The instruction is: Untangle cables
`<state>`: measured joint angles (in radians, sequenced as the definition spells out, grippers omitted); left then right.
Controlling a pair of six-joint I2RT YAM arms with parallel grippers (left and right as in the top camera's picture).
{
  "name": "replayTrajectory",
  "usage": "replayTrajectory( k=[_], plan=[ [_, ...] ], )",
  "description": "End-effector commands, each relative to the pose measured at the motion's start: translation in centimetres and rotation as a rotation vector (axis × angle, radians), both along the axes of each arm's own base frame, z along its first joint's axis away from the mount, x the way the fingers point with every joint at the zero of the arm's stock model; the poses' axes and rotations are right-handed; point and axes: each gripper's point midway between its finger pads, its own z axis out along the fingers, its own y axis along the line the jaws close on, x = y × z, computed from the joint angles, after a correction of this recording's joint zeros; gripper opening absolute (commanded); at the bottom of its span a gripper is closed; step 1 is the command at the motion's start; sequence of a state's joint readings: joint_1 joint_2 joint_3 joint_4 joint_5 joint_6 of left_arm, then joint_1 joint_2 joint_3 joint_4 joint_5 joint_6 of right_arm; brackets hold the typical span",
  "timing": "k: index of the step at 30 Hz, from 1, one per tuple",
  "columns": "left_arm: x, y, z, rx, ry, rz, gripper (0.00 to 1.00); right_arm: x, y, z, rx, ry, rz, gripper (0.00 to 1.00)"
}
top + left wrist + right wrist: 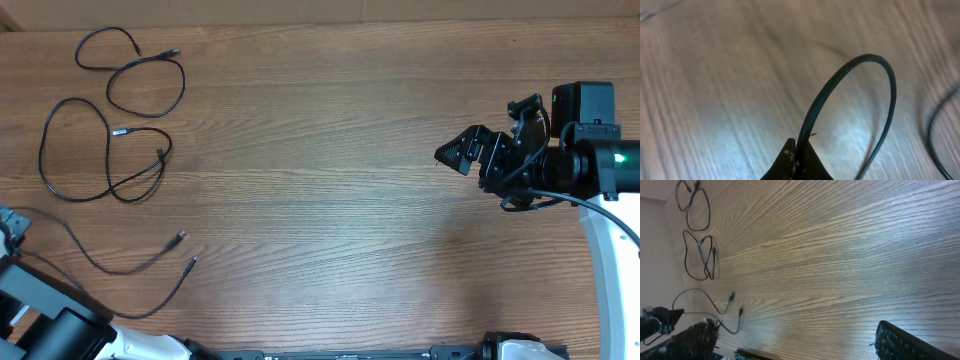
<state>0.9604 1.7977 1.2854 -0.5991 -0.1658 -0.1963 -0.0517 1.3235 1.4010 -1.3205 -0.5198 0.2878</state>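
Near edge: left gripper (797, 162) pinches a thin cable (860, 62) in jaws pressed together, and a loop rises from them. Its strands run rightward over the table (330, 200), plugs (181, 238) pointing right. Farther back lie two loose cable loops (100, 160). The right gripper (488, 135) is well apart at the right, jaws spread wide.

Soft, even light falls on the wooden worktop (330, 150) from overhead, sharp and almost shadowless. The left wrist view is washed pale and blurred, its cable loop (870, 56) crisp in close-up. Glare streaks the grain before the right tool (797, 337), its dark fingers (905, 342) unfocused.
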Motion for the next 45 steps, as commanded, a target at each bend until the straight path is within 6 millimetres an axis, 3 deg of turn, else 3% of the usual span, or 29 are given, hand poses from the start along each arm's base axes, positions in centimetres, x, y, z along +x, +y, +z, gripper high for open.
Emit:
replayTrajectory(
  k=[1, 14, 17, 20, 21, 22, 24, 27, 28, 30, 33, 37, 39, 42, 45],
  plan=[
    [-1.3, 1.3, -0.1, -0.003, -0.045, 0.106, 0.04, 0.3, -0.1, 0.3, -0.005, -0.013, -0.001, 1.00],
    [-0.8, 3.6, 1.1, 0.021, -0.188, 0.085, 0.04, 0.3, -0.1, 0.4, -0.004, -0.015, -0.004, 1.00],
    [0.4, 4.2, 2.7, 0.037, -0.244, 0.064, 0.04, 0.3, -0.1, 0.3, -0.003, -0.011, -0.004, 1.00],
    [1.0, 5.3, 5.7, 0.071, -0.258, 0.048, 0.04, 0.1, -0.1, 0.3, -0.004, -0.006, -0.004, 1.00],
    [1.0, 5.4, 6.3, 0.076, -0.254, 0.041, 0.07, 0.2, -0.1, 0.3, -0.004, -0.007, -0.004, 1.00],
    [1.0, 5.5, 6.7, 0.079, -0.250, 0.043, 0.17, 0.2, -0.1, 0.3, -0.004, -0.009, -0.004, 1.00],
    [0.8, 5.5, 7.1, 0.078, -0.244, 0.046, 0.46, 0.3, -0.1, 0.3, -0.004, -0.013, -0.004, 1.00],
    [0.4, 5.2, 6.8, 0.066, -0.220, 0.058, 0.45, 0.3, -0.1, 0.4, -0.004, -0.015, -0.003, 1.00],
    [0.0, 5.2, 6.6, 0.063, -0.202, 0.067, 0.49, 0.3, -0.1, 0.4, -0.004, -0.015, -0.003, 1.00],
    [-0.7, 5.0, 6.4, 0.059, -0.167, 0.085, 0.72, 0.3, -0.1, 0.3, -0.004, -0.012, -0.003, 1.00],
    [-1.3, 4.6, 5.9, 0.040, -0.136, 0.096, 0.75, 0.3, -0.1, 0.3, -0.005, -0.012, -0.003, 1.00],
    [-0.5, 3.4, 5.6, -0.018, -0.174, 0.063, 0.61, 0.4, -0.2, 0.4, -0.005, -0.017, -0.003, 1.00],
    [1.5, 2.3, 5.9, -0.077, -0.272, -0.001, 0.44, 0.3, -0.1, 0.4, -0.006, -0.017, -0.001, 1.00],
    [4.5, 0.5, 6.6, -0.163, -0.420, -0.098, 0.33, 0.3, -0.1, 0.4, -0.006, -0.017, 0.000, 1.00],
    [5.5, -0.5, 6.7, -0.198, -0.449, -0.118, 0.04, 0.3, -0.1, 0.3, -0.006, -0.017, 0.001, 1.00]
  ],
)
